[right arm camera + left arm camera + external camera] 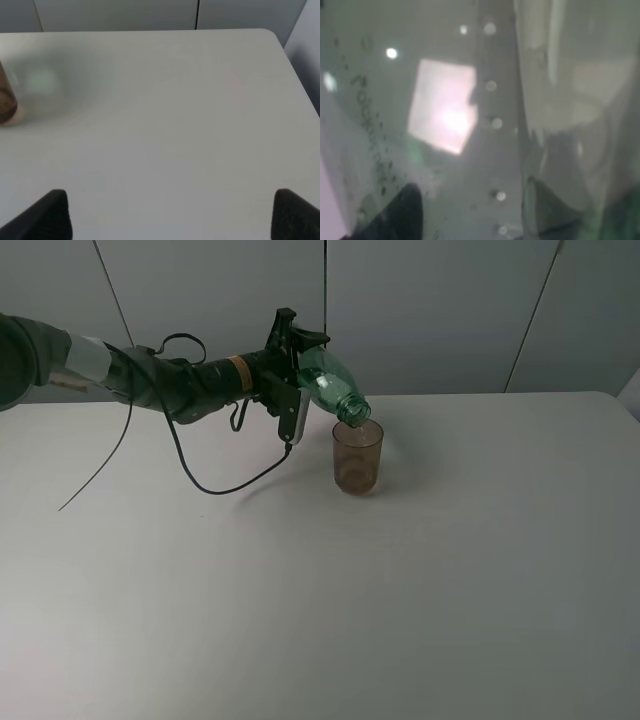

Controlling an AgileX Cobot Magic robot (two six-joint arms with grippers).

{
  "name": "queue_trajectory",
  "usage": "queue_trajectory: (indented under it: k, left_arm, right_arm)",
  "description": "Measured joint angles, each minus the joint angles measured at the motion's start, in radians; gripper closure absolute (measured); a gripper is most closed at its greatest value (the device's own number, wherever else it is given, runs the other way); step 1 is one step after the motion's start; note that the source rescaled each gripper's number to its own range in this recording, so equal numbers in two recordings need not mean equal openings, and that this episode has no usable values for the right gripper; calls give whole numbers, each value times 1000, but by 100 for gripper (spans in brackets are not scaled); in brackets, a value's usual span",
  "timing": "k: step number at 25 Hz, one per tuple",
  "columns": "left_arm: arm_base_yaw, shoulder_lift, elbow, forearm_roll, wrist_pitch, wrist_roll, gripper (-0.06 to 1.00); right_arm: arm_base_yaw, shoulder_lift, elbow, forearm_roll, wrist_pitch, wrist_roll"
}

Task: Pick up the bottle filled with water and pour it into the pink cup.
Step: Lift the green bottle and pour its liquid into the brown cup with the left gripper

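Note:
The green transparent bottle (330,380) is tilted, with its open neck pointing down over the rim of the pink cup (357,455). The cup stands upright on the white table (400,590). My left gripper (298,358) is shut on the bottle's body and holds it in the air just left of the cup. In the left wrist view the bottle (445,115) fills the picture as a blur, with two dark fingertips (405,215) showing. My right gripper (172,217) is open and empty over bare table. The cup (6,100) shows at that view's edge, far from the gripper.
A black cable (215,485) hangs from the left arm and trails on the table left of the cup. The table's back edge meets a grey panelled wall (450,310). The table's right corner (272,35) shows in the right wrist view.

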Motion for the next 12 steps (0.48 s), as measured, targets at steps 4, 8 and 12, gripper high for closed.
queue_trajectory:
  k: [4, 8, 12]
  left_arm:
    - [0, -18, 0, 16, 2, -10, 92]
    - [0, -27, -2, 20, 2, -19, 92]
    - [0, -29, -2, 31, 4, -25, 92]
  right_arm:
    - [0, 0, 0, 0, 0, 0]
    - [0, 0, 0, 0, 0, 0]
    - [0, 0, 0, 0, 0, 0]
